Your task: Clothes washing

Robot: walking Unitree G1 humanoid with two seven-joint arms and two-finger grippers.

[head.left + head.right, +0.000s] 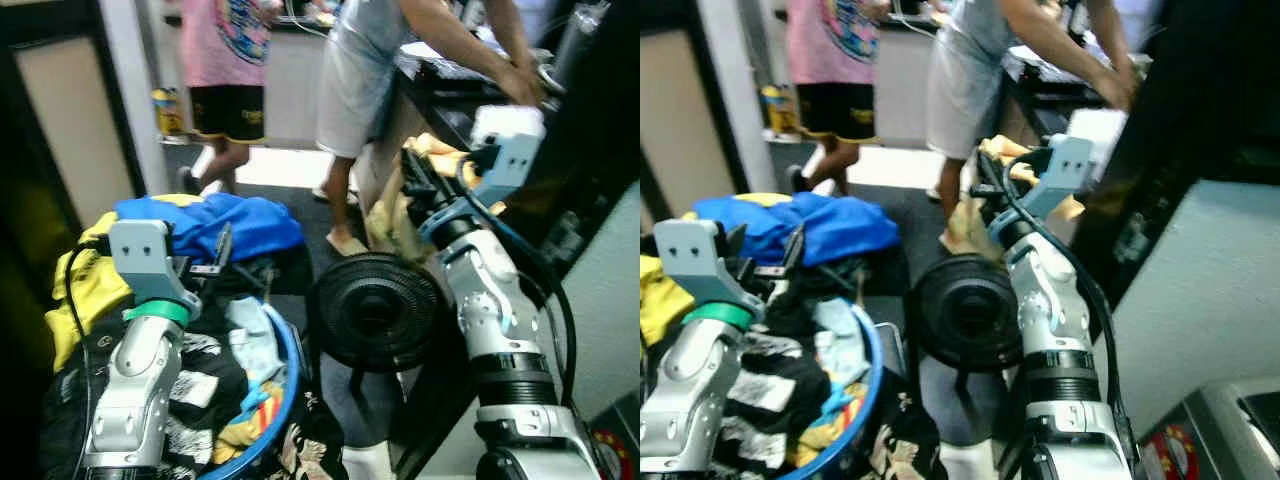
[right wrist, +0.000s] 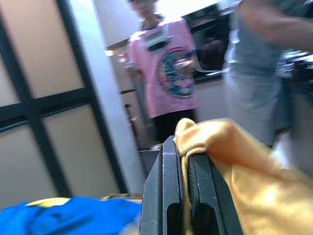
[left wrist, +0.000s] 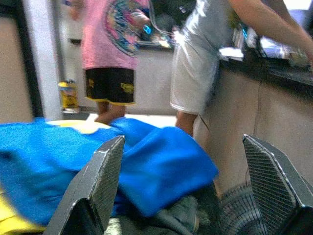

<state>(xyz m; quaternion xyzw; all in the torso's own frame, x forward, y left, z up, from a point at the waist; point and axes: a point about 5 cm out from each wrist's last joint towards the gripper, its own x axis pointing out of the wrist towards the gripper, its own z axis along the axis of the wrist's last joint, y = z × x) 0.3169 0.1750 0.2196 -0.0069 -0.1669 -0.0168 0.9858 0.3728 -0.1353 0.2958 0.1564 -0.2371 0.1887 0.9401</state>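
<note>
A blue laundry basket [image 1: 290,372] heaped with clothes stands low on my left. A bright blue garment [image 1: 222,224] lies across its far side and a yellow one [image 1: 84,287] hangs over its left rim. My left gripper [image 1: 215,258] hovers open just above the pile, and in the left wrist view its fingers [image 3: 105,171] stand wide apart with the blue garment [image 3: 146,171] ahead. My right gripper [image 1: 411,164] is raised to the right, shut on a yellow-orange cloth [image 2: 234,161] that drapes down from it [image 1: 388,222].
A round black fan [image 1: 375,310] stands on the floor between my arms. A dark counter [image 1: 450,95] runs along the right, with a person in grey [image 1: 365,60] leaning on it. Another person in a pink shirt [image 1: 225,50] stands behind. A dark-framed door [image 1: 60,110] is at left.
</note>
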